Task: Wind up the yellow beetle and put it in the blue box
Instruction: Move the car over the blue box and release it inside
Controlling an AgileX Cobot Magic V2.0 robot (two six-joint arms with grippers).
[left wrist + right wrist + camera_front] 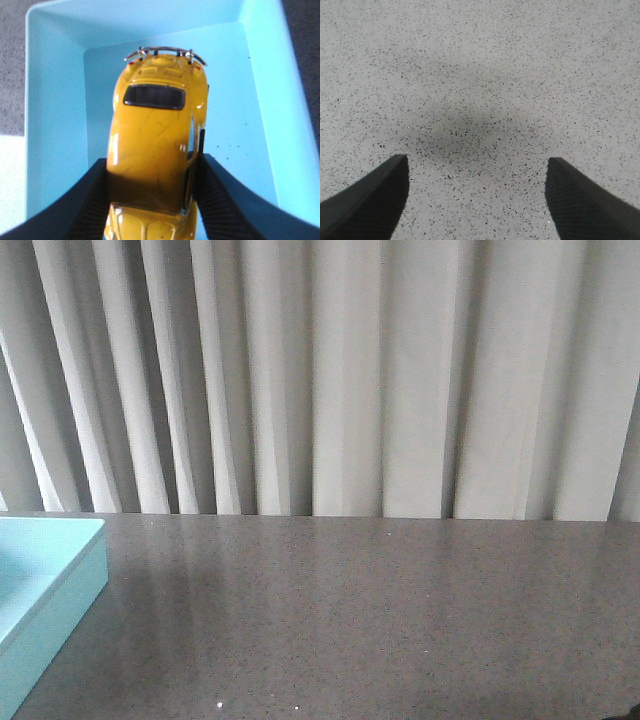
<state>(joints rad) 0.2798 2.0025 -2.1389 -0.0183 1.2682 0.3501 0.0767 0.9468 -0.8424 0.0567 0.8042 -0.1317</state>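
The left hand (152,200) is closed on the yellow beetle (157,150), its ribbed black fingers (87,205) pressed against both flanks of the car. The beetle hangs over the inside of the blue box (55,115), chrome bumper pointing away from the hand; whether it touches the floor cannot be told. The right hand (477,195) is spread wide, holding nothing, above the bare speckled grey counter (480,75)

Soft, even daylight throughout; faint sheen on the grey counter (380,620). Small glare spots on the yellow beetle (157,150). Diffuse shadow between the dark, slightly blurred fingers (367,200).
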